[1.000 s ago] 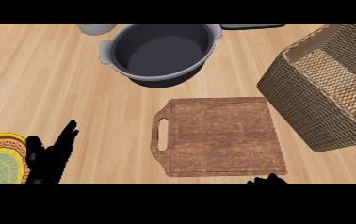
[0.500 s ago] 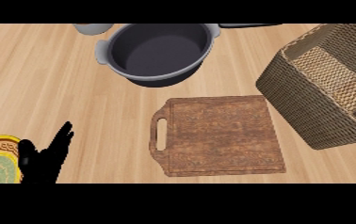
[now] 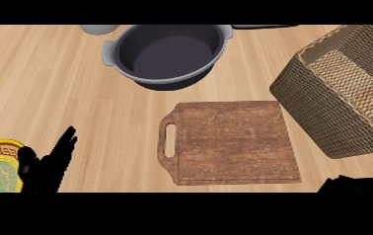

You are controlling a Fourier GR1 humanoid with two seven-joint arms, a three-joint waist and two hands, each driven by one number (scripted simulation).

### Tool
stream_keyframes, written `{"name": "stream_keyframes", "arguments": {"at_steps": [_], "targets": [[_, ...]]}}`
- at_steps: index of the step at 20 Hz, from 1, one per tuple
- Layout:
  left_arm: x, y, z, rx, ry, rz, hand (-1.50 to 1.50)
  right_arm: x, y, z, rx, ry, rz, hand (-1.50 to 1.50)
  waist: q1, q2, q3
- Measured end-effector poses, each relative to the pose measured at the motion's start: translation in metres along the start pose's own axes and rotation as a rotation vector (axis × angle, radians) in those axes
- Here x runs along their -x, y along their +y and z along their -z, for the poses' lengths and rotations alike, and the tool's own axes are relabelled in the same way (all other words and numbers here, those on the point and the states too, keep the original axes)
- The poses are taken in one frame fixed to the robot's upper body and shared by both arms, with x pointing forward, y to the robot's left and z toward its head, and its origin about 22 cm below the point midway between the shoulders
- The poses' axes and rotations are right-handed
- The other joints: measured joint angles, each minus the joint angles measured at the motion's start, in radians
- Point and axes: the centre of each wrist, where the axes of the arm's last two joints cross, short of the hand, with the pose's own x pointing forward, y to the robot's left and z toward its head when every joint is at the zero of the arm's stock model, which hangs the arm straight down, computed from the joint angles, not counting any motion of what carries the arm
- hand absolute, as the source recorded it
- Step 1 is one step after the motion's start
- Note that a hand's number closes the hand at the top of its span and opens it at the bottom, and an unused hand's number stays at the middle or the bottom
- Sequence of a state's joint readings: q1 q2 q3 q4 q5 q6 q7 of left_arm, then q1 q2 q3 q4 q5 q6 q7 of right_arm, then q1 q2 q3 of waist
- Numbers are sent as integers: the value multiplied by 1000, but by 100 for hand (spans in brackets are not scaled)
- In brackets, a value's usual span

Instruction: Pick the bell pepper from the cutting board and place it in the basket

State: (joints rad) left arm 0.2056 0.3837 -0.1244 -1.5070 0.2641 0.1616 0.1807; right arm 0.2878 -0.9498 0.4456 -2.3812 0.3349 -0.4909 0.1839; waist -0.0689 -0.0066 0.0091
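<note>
The brown wooden cutting board [image 3: 233,142] lies in the middle of the counter, handle slot to the left, with nothing on it. No bell pepper shows anywhere. The woven wicker basket [image 3: 320,88] stands at the right, partly cut off by the edge; the part of its inside that shows holds nothing. My left hand [image 3: 50,164] rests at the lower left, open with fingers pointing up, well left of the board. Only a black sliver of my right hand [image 3: 348,184] shows at the lower right corner, just below the basket.
A dark grey pot [image 3: 169,52] with side handles stands behind the board. A small grey object [image 3: 98,28] sits at the top beside it. A yellow and green plate [image 3: 7,165] pokes in at the left edge, beside my left hand.
A part of my right hand shows at the lower right corner after being out of view half a second ago. My left hand has barely moved.
</note>
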Motion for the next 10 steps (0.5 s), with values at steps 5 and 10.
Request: {"name": "stream_keyframes", "arguments": {"at_steps": [5, 10], "targets": [[-2, -4, 2, 8, -7, 4, 0, -6, -35, 17, 77, 64, 74, 150, 10, 3, -1], [-4, -9, 7, 21, -1, 7, 0, 0, -77, 38, 112, 124, 111, 150, 22, 3, 0]]}}
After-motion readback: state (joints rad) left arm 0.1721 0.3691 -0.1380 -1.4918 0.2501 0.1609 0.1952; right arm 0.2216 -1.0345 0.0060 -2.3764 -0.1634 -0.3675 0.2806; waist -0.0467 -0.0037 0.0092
